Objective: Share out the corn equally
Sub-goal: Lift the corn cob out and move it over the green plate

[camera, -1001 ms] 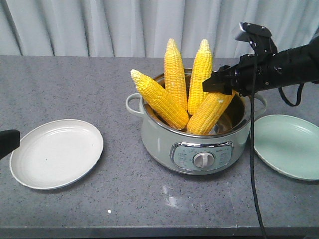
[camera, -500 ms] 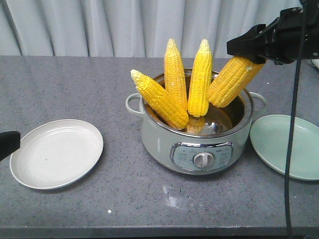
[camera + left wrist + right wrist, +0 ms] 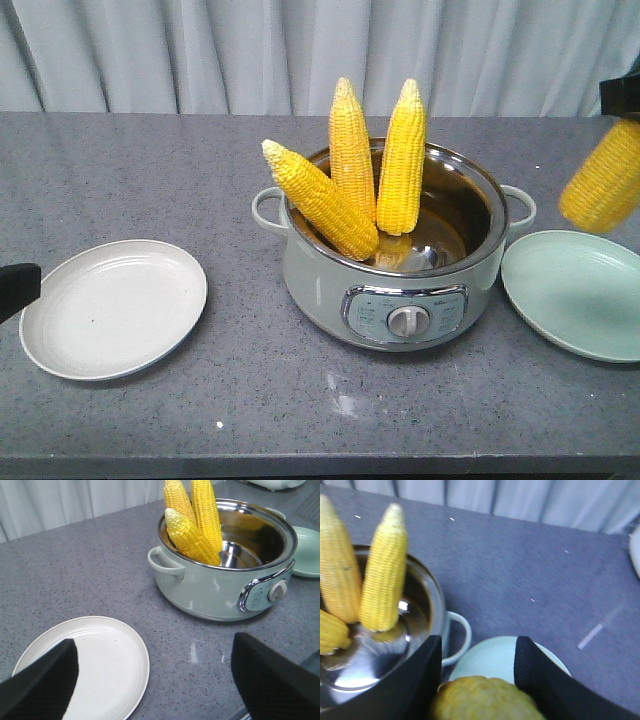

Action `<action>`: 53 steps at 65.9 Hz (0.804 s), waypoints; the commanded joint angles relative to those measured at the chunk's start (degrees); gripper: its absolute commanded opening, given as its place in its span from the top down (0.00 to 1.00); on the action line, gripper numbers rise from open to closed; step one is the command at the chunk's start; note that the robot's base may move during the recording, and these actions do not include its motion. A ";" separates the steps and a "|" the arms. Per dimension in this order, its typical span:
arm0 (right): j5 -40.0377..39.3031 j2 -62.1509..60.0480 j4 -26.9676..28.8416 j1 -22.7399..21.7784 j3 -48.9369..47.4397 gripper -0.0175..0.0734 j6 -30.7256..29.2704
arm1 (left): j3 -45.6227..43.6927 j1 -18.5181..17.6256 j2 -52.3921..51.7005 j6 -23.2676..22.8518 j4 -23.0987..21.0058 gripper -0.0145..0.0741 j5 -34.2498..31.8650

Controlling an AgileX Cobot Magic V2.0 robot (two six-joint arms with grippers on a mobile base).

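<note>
Three cobs of corn (image 3: pixel 352 170) stand leaning in the pale green electric pot (image 3: pixel 400 290) at the middle of the counter. A fourth cob (image 3: pixel 603 188) hangs at the right edge of the front view, above the far rim of the green plate (image 3: pixel 570 300). My right gripper (image 3: pixel 478 652) is shut on this cob (image 3: pixel 485 702), its black fingers (image 3: pixel 420 680) on either side of it. Only a dark corner of that gripper (image 3: pixel 622 97) shows in the front view. My left gripper (image 3: pixel 155 650) stands open and empty, low beside the white plate (image 3: pixel 100 665).
The white plate (image 3: pixel 113 307) lies empty at the front left. The pot has side handles (image 3: pixel 266 208) and a front control knob (image 3: pixel 406 321). Grey curtains hang behind the counter. A white appliance (image 3: pixel 272 484) stands at the far right.
My right gripper has lifted one cob out of the pot and carried it right, from the pot's right rim to above the green plate. The left arm has not moved.
</note>
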 commanded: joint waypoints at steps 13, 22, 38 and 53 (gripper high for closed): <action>4.45 2.95 -10.76 -0.23 -2.11 0.61 7.16 | -2.02 -0.31 0.23 0.07 -2.03 0.18 -2.80; 10.50 8.04 -11.91 -1.38 -6.95 0.60 8.41 | -2.02 -0.31 0.23 0.07 -2.03 0.18 -2.80; 22.52 18.12 -5.46 -8.78 -16.39 0.60 5.09 | -2.02 -0.31 0.23 0.07 -2.03 0.18 -1.69; 22.45 24.24 2.68 -12.95 -17.29 0.59 2.15 | -2.02 -0.31 0.23 0.07 -2.08 0.18 -1.70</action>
